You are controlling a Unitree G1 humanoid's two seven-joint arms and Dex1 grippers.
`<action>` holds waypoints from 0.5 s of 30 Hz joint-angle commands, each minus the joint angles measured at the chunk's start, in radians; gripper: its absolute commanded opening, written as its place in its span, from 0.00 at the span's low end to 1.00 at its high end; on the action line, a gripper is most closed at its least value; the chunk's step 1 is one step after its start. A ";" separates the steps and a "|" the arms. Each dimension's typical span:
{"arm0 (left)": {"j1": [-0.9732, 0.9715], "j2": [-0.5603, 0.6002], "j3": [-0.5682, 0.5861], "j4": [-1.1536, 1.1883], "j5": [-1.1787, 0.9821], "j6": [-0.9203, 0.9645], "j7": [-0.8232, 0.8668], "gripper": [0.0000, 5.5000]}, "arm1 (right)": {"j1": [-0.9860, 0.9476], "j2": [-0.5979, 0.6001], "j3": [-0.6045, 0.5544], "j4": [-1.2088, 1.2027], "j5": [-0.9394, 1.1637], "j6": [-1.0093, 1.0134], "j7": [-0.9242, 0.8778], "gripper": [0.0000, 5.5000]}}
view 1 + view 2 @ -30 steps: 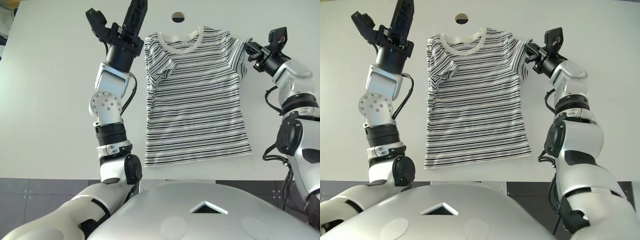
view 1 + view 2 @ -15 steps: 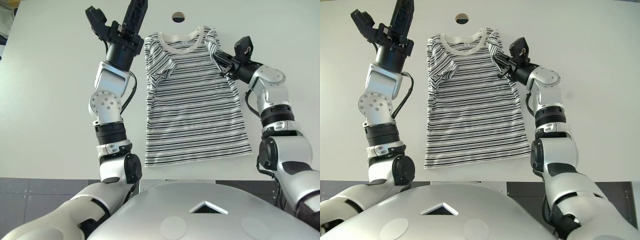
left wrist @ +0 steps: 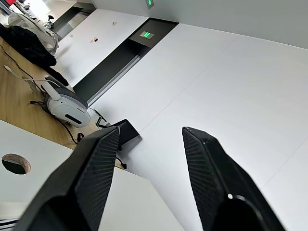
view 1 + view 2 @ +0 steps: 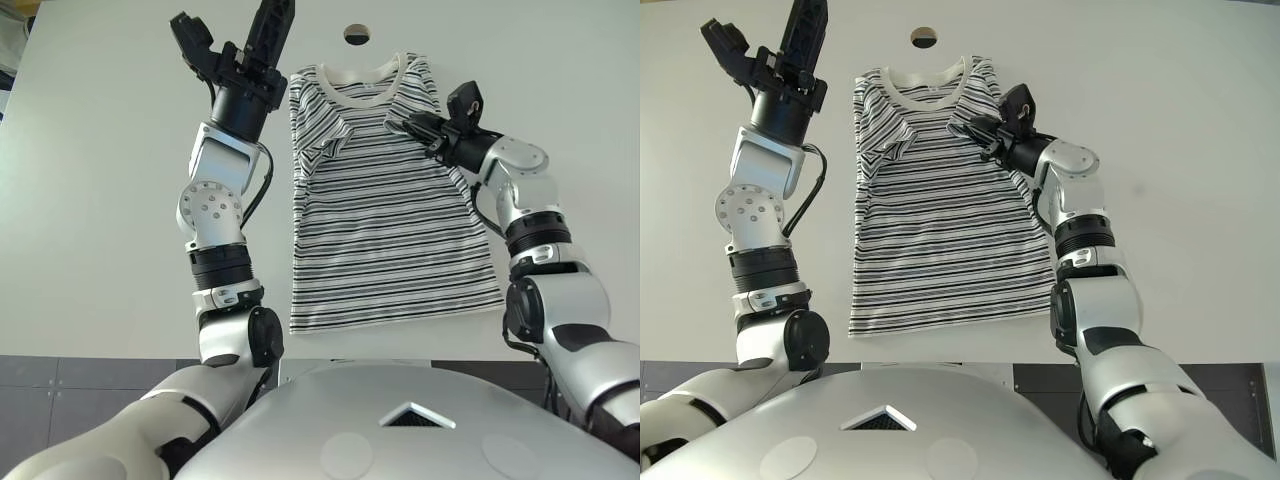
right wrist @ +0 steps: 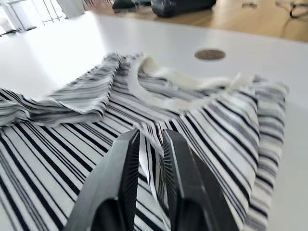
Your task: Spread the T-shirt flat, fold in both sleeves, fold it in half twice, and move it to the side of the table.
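Shirt (image 4: pixel 390 230) lies in the middle of the table (image 4: pixel 100 200), collar at 12 o'clock, hem at 6. The right gripper (image 4: pixel 408 126) sits over the chest toward 1 o'clock, its fingers slightly apart at the edge of the right sleeve (image 4: pixel 428 98). The left gripper (image 4: pixel 232 25) hangs raised at 10 o'clock off the shirt, fingers spread, empty. Likely risks: letting go while the sleeve is bunched would leave a crooked fold. Dragging it across could tug the shoulder and skew the body. So thin a pinch may slip.

Soft cloth T-shirt (image 4: pixel 385 230), smooth matt table (image 4: pixel 100 200), matt black plastic right hand (image 5: pixel 150 139)
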 commanded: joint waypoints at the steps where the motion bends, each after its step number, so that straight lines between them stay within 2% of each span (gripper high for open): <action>1: -0.010 0.008 -0.001 0.000 -0.002 0.003 0.011 0.44 | 0.037 -0.012 0.011 -0.090 0.014 0.036 0.017 0.15; 4: -0.006 0.010 -0.002 -0.008 -0.004 0.008 0.012 0.44 | 0.062 -0.020 0.013 -0.164 0.022 0.064 0.021 0.15; 6: 0.043 0.043 -0.050 -0.056 0.064 -0.016 -0.023 0.44 | 0.083 -0.050 -0.048 -0.290 0.114 0.123 0.057 0.15; 8: 0.118 0.107 -0.112 -0.115 0.202 -0.109 -0.064 0.44 | 0.107 -0.089 -0.123 -0.408 0.189 0.107 0.065 0.15; 10: 0.205 0.195 -0.164 -0.143 0.380 -0.265 -0.111 0.44 | 0.156 -0.121 -0.194 -0.474 0.235 -0.017 0.089 0.15; 12: 0.310 0.337 -0.199 -0.122 0.760 -0.711 -0.068 0.44 | 0.245 -0.196 -0.223 -0.523 0.251 -0.131 0.196 0.15; 13: 0.364 0.425 -0.214 -0.098 0.931 -0.911 -0.048 0.44 | 0.299 -0.254 -0.217 -0.511 0.216 -0.260 0.263 0.15; 15: 0.445 0.557 -0.229 -0.065 1.120 -1.127 -0.041 0.44 | 0.394 -0.369 -0.192 -0.458 0.148 -0.465 0.383 0.15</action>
